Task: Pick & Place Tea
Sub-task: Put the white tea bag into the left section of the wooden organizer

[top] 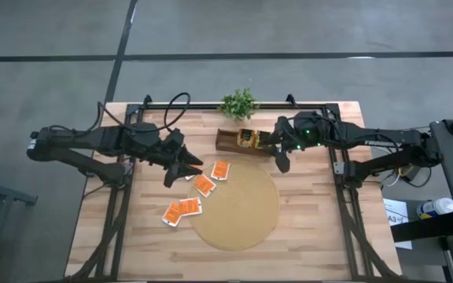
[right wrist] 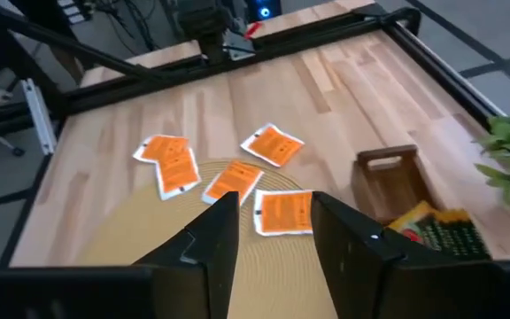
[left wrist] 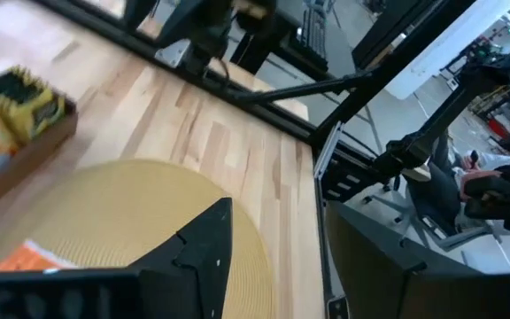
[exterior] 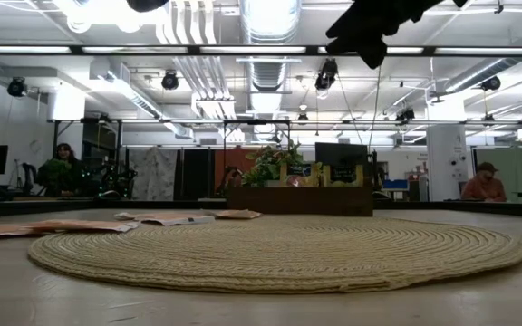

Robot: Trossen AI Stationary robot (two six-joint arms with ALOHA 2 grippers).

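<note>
Toward the table's far edge my right claw, fingers apart and empty, hangs beside the wooden box holding yellow tea packets. My left claw, also spread, hovers by orange tea packets at the round mat's left rim.

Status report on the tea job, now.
Left gripper open, empty, above the table left of the round woven mat. Right gripper open, empty, beside the brown wooden box. Orange-red tea packets loose at the mat's edge. Nothing obstructing.
</note>
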